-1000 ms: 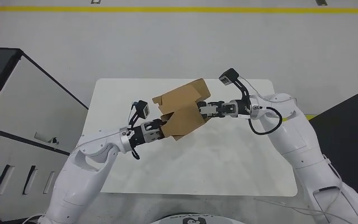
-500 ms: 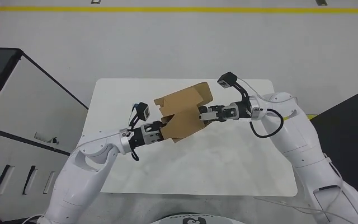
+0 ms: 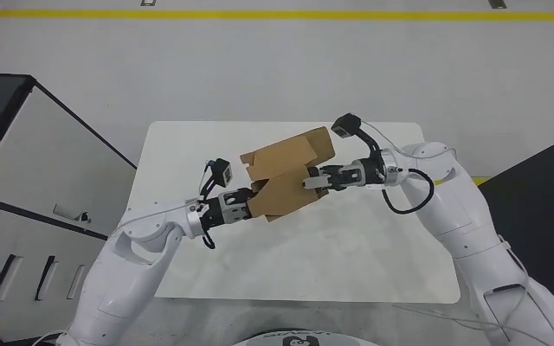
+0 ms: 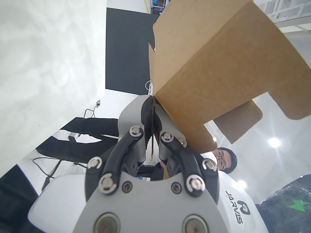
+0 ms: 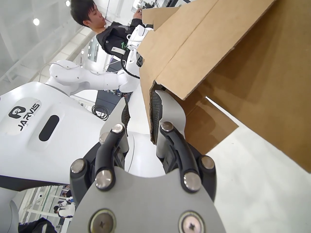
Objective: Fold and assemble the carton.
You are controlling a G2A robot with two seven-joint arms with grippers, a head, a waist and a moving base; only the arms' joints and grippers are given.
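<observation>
Holding the carton [image 3: 286,173] above the middle of the table [image 3: 372,259], I've got one gripper on each side of it. My left gripper [image 3: 249,204] has the end nearest me. In the left wrist view the fingers [image 4: 143,112] are pinched almost together on one thin cardboard edge, and the rest of the box fans out beyond them. My right gripper [image 3: 310,182] comes in from the opposite side, about midway along. In the right wrist view its fingers [image 5: 170,107] are drawn in narrow around the raw edge of a wall, with one pad flat against the board. The carton sits slanted between the two, only partly opened, its brown panels creased and its flaps loose, with the far end angling away from me.
</observation>
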